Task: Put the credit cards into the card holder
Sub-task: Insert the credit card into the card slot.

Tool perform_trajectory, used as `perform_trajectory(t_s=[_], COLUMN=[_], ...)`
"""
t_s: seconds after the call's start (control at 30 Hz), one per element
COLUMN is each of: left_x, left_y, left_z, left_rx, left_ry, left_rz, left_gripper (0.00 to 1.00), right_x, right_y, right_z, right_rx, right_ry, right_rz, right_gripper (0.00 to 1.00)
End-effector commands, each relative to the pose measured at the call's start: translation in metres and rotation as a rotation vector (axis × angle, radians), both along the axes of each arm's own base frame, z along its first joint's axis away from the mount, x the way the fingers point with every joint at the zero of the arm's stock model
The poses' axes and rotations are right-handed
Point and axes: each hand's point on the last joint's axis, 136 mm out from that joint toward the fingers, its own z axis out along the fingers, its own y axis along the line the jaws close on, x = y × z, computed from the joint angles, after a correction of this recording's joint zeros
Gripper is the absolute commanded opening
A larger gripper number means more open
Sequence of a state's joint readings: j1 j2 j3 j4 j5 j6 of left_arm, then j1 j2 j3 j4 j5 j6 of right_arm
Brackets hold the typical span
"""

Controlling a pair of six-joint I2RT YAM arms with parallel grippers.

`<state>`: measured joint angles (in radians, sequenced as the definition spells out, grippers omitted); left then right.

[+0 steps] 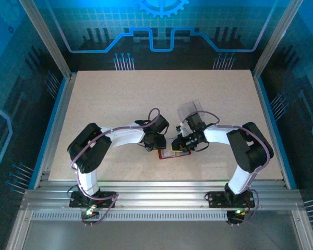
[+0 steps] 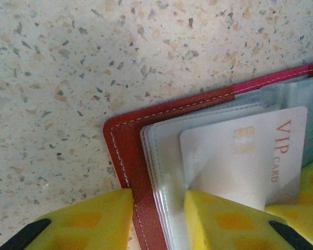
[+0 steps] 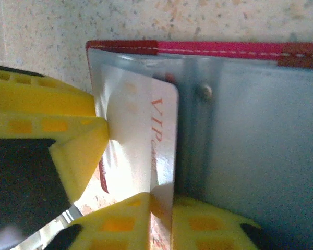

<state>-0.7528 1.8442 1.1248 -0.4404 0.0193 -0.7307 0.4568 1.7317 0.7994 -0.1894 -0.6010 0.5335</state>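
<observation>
Notes from the centre of the table (image 1: 120, 94), where both arms bend inward to one spot.

Left of centre, overhead: the left claw (image 1: 155, 141) is down at the left end of the card holder (image 1: 173, 154), which lies open and flat. In the left wrist view its yellow fingers (image 2: 88, 221) sit along the bottom edge, a little apart. The holder's red stitched border and the stacked clear pockets run up between them. We judge this claw is there to stop the holder sliding while a card goes in. Whether it clamps the border or only bears down on it, we cannot tell.

Centre: the VIP card (image 2: 250, 156), pale with red lettering, lies on the pocket stack at the lower right of that view. It seems to sit partly under clear film, and we read it as partly seated, not home.

Right: the right claw (image 3: 126, 174) straddles the card's outer end at the bottom centre of its wrist view. Its jaws are slightly spread, with table showing in the gap. The card passes between the pads, but we see no firm pinch.

Upper right of centre, overhead: a see-through plate shows at the right wrist, apart from the holder.
</observation>
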Motion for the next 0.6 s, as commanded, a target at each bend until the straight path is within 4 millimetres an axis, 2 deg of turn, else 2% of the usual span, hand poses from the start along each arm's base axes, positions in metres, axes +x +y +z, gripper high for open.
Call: perform_trajectory(t_s=[0.0, 0.1, 0.37, 0.53, 0.57], left_x=[-0.010, -0.009, -0.007, -0.003, -0.004], left_y=[-0.001, -0.002, -0.002, -0.004, -0.005], left_z=[-0.007, -0.005, 0.004, 0.015, 0.017], left_rx=[-0.010, -0.028, -0.100, -0.163, -0.174], left_ry=[0.042, 0.045, 0.053, 0.047, 0.048], left_rz=[0.002, 0.009, 0.029, 0.034, 0.032], left_gripper=[0.35, 0.35, 0.35, 0.36, 0.36], right_x=[-0.008, -0.006, -0.003, -0.006, 0.002], right_y=[-0.004, -0.004, -0.006, -0.012, -0.008], right_z=[-0.001, 0.005, 0.012, 0.009, 0.017], right_rx=[-0.066, -0.069, -0.122, -0.171, -0.160], right_ry=[-0.006, -0.018, -0.040, -0.039, -0.065], right_rz=[0.016, 0.019, 0.036, 0.039, 0.039], right_gripper=[0.28, 0.34, 0.39, 0.40, 0.41])
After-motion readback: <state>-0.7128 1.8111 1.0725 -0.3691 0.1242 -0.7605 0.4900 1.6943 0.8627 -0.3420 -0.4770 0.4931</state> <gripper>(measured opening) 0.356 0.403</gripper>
